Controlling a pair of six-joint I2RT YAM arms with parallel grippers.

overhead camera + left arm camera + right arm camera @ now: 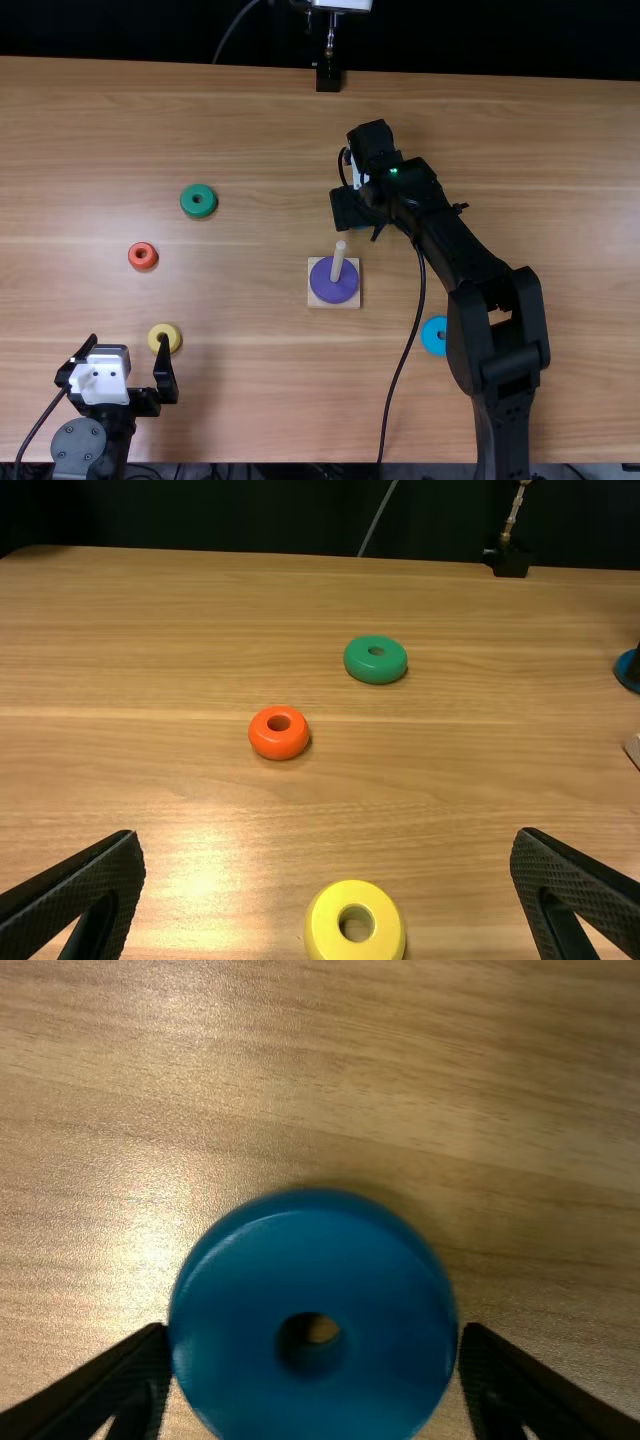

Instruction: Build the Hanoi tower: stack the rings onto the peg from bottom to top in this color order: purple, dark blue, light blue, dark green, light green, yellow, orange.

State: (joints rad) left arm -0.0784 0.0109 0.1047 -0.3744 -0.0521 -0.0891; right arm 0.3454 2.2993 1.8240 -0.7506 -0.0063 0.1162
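In the top view, the right arm (480,260) reaches from the near edge up past the peg (338,262), its gripper (358,222) low over the table (250,400), just beyond the peg's square base (314,303). The purple ring (334,283) sits on that base, around the peg. The light blue ring (433,336) lies beside the right arm, nearer the front. To the left, well apart from the peg, are a green ring (198,201), then an orange ring (142,257) nearer the front, then a yellow ring (171,333). The left gripper (128,340) is at the near left, fingers spread wide, with one fingertip partly over the yellow ring. At the table's far edge stands a small black block (328,76).

In the left wrist view, both fingers are well apart — nothing is held between them. The yellow ring lies near them, the orange and green rings farther off. A dark blue ring (624,671) shows at the edge, with a black finger against it.

In the right wrist view, the fingers are closing on the dark blue ring, one at each side, its hole facing the camera — whether it touches the wood, I cannot tell.
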